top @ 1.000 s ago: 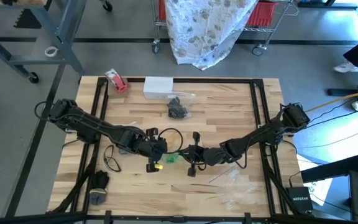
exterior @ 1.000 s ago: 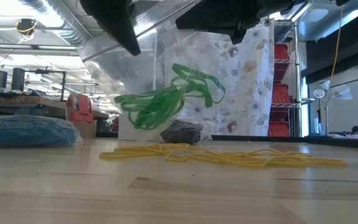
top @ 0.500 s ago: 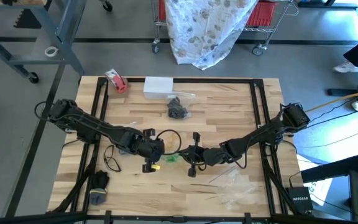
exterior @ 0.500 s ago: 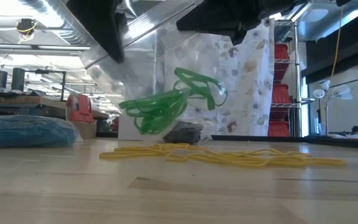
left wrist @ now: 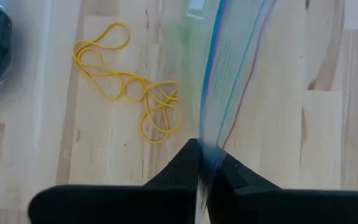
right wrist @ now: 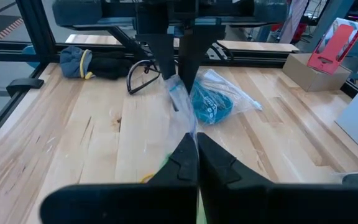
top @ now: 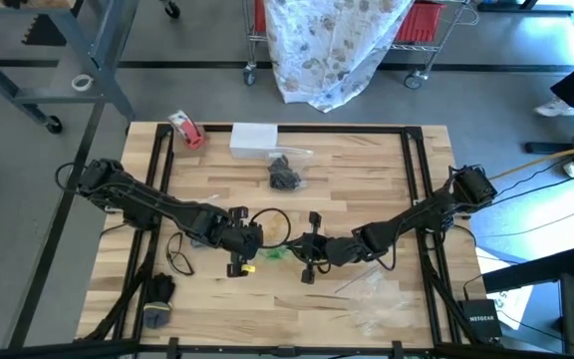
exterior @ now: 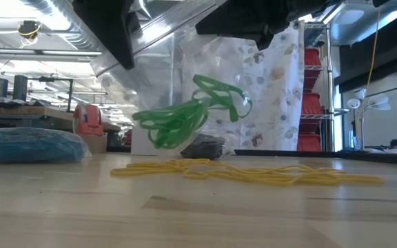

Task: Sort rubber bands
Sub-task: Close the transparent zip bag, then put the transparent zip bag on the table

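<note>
A clear plastic bag with green rubber bands inside hangs above the table's middle, stretched between my two grippers. My left gripper is shut on one end of it and my right gripper is shut on the other. In the high view the left gripper and the right gripper face each other, with the green bands between them. A loose tangle of yellow rubber bands lies flat on the wood below the bag. My left gripper pinches the bag's top edge between its two fingers, coming steeply from above. The bag is lifted clear of the table and runs away from the fingers as a drawn sheet. My right gripper pinches the bag's opposite edge between its two fingers, coming nearly level from the table's right. The film runs from its fingers down to the left gripper's fingers, and the bag hangs clear of the table.
A bag of blue bands lies near the left side. A bag of black bands, a white box and a red-and-white tape roll lie at the far side. Empty clear bags lie near right, a pair of black-framed glasses at the left.
My left gripper has shifted a little toward the table's left edge and tipped slightly. The bunch of green bands in the bag has sunk a little and stays clear of the table.
</note>
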Controlling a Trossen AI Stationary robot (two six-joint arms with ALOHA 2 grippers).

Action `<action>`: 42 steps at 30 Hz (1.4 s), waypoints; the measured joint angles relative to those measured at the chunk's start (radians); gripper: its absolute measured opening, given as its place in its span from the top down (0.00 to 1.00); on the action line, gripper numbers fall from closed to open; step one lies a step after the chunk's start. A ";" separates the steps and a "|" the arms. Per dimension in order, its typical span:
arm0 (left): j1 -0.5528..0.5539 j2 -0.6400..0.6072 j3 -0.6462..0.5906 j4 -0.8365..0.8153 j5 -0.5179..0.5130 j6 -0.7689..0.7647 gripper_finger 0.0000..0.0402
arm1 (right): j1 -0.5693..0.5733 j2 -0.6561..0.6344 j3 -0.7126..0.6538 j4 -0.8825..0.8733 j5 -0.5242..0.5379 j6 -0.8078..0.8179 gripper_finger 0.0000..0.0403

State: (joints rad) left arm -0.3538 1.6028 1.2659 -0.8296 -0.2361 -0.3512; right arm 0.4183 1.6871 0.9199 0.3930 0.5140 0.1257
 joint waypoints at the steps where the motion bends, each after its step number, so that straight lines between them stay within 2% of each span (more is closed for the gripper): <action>1: 0.000 0.000 0.000 0.000 0.001 0.000 0.97 | 0.000 0.000 0.000 0.000 0.000 0.000 1.00; 12: 0.001 0.000 0.000 -0.067 0.020 -0.029 0.77 | 0.000 0.000 0.000 0.000 0.000 0.003 1.00; 14: 0.001 0.000 0.000 -0.081 0.020 -0.030 0.79 | 0.000 0.000 0.000 0.000 0.000 0.003 1.00; 18: 0.001 0.000 0.000 -0.100 0.019 -0.035 0.96 | 0.000 0.000 0.000 0.000 0.000 0.003 1.00; 22: 0.001 0.000 0.000 -0.093 0.000 -0.018 0.99 | 0.000 0.000 0.000 0.000 0.000 0.003 1.00; 31: 0.001 0.000 0.000 -0.085 0.016 -0.034 0.99 | 0.000 0.000 0.000 0.001 0.001 0.004 1.00; 36: 0.001 -0.003 0.000 -0.171 0.016 -0.059 0.92 | 0.001 0.000 0.000 -0.011 0.026 0.005 1.00; 42: -0.007 -0.076 -0.001 -0.265 -0.001 -0.094 0.82 | 0.001 -0.064 -0.001 -0.187 0.128 0.140 1.00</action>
State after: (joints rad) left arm -0.3607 1.5263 1.2648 -1.0949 -0.2374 -0.4452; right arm 0.4191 1.6234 0.9192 0.2056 0.6425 0.2658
